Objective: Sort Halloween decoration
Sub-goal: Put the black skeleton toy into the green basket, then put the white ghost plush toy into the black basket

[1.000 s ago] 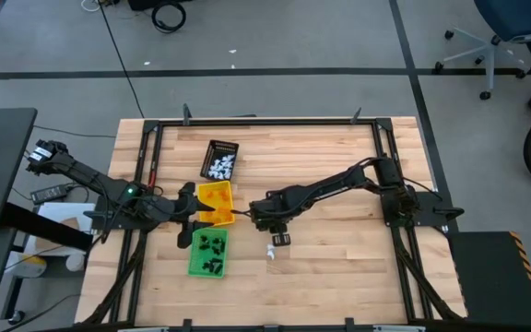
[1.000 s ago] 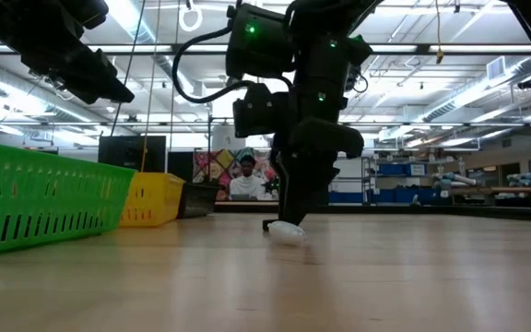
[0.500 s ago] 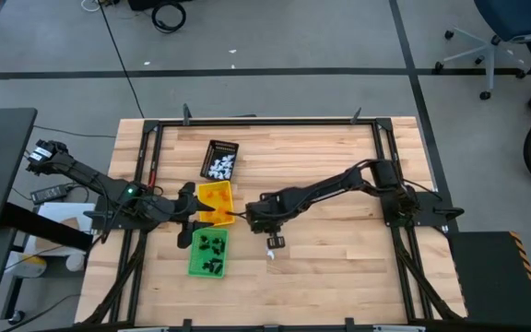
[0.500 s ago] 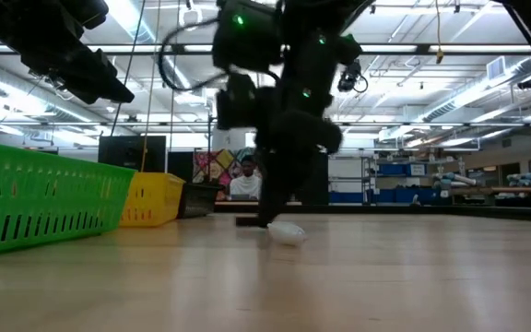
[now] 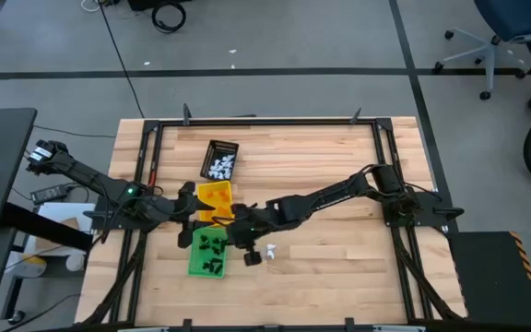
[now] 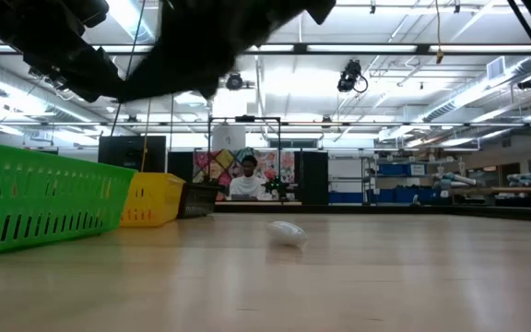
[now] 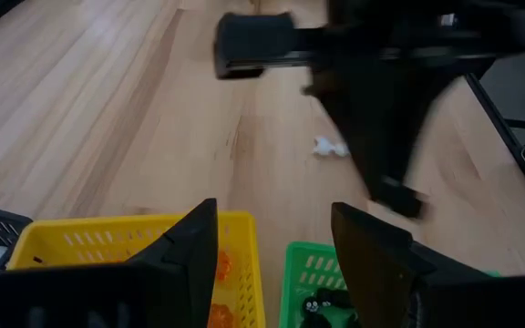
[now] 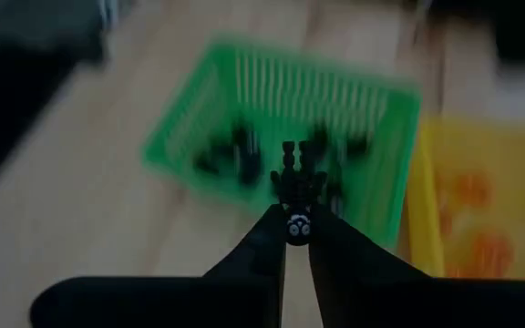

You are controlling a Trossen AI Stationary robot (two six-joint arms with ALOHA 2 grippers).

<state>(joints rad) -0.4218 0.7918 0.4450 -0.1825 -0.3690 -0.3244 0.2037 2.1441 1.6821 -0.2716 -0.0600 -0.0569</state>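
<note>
right gripper (image 8: 296, 239) jaws pinched on black spider trinket (image 8: 297, 187), just right of green tray (image 5: 206, 254) | light, stiff, thin legs: hold by body | white trinket (image 5: 270, 249) on desk | left gripper (image 7: 272, 246) jaws wide, by yellow tray (image 5: 216, 196)

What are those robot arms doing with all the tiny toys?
They are sorting little Halloween trinkets by colour into trays. The right gripper is pinching a tiny black trinket and carrying it toward the green tray, which already holds black ones. The yellow tray has orange ones, and the black tray has white ones. One white trinket lies loose on the table. The left gripper waits, open, by the trays.
</note>
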